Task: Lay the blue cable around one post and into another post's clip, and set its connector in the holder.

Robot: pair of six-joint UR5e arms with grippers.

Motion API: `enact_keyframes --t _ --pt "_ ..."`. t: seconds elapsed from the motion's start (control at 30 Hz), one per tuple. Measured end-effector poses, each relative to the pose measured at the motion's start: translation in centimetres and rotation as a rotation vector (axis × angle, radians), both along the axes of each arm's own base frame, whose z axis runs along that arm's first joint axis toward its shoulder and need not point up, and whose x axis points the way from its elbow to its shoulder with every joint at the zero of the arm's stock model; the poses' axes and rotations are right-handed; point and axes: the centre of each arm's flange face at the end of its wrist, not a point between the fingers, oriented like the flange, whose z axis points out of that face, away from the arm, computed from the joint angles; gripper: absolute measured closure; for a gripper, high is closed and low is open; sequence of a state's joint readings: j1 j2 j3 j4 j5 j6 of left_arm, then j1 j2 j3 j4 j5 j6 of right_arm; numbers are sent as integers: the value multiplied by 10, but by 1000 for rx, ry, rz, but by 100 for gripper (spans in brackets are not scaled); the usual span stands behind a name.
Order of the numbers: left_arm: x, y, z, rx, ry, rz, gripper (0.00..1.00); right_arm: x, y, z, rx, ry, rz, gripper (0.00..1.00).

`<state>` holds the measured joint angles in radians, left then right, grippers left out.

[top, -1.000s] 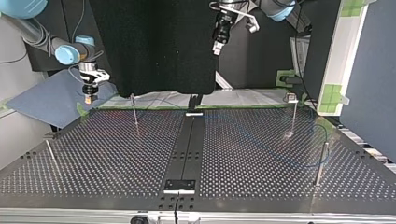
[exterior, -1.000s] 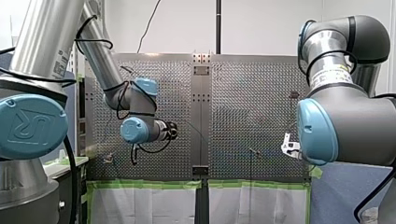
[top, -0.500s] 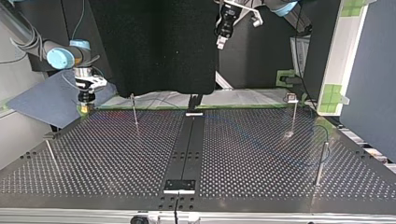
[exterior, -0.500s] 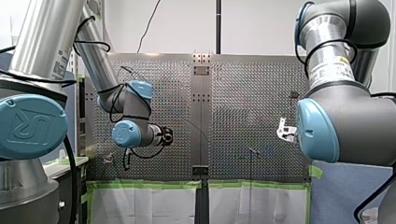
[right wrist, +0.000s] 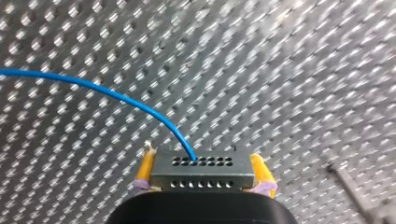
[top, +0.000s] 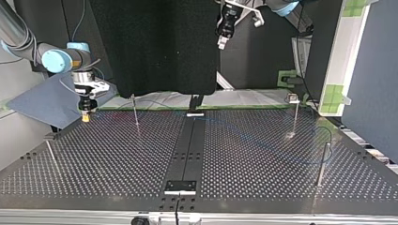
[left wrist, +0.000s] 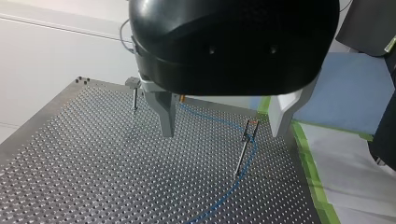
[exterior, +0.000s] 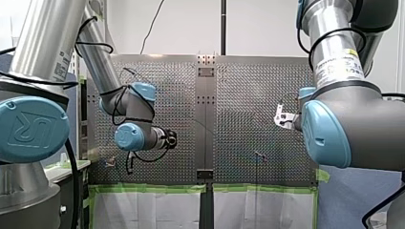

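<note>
In the right wrist view my right gripper (right wrist: 203,179) is shut on a grey connector (right wrist: 203,169) with rows of holes, held between yellow pads (right wrist: 146,167). The blue cable (right wrist: 116,95) leaves the connector and curves away over the perforated plate. In the top view that gripper (top: 85,116) hangs just above the table's far left corner. My left gripper (left wrist: 222,128) is open and holds nothing. Ahead of its metal fingers (left wrist: 164,116) the blue cable (left wrist: 243,165) runs past a thin post with a clip (left wrist: 245,142). High at the top view's far edge hangs my left gripper (top: 222,41).
Thin posts stand on the perforated table (top: 117,159): one near the far left (top: 135,111), one with a clip at the far right (top: 294,115), one at the right edge (top: 323,163), one at the left edge (top: 50,153). A dark strip (top: 187,145) runs down the middle.
My right gripper, with the connector, has come down and inward to the table's far left corner in the top view. My left gripper rose a little, then held still.
</note>
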<state>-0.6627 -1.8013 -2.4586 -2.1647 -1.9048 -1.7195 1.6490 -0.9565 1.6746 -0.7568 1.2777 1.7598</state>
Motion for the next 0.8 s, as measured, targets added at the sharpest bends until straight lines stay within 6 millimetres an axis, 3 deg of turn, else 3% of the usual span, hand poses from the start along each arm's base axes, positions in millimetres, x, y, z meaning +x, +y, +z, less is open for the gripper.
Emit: enact_keyframes --t 0.57,0.8 --pt "0 0 0 1 0 2 0 17 19 79 -56 6 -13 100" --pt "0 0 0 1 0 2 0 16 26 91 -39 28 -59 100"
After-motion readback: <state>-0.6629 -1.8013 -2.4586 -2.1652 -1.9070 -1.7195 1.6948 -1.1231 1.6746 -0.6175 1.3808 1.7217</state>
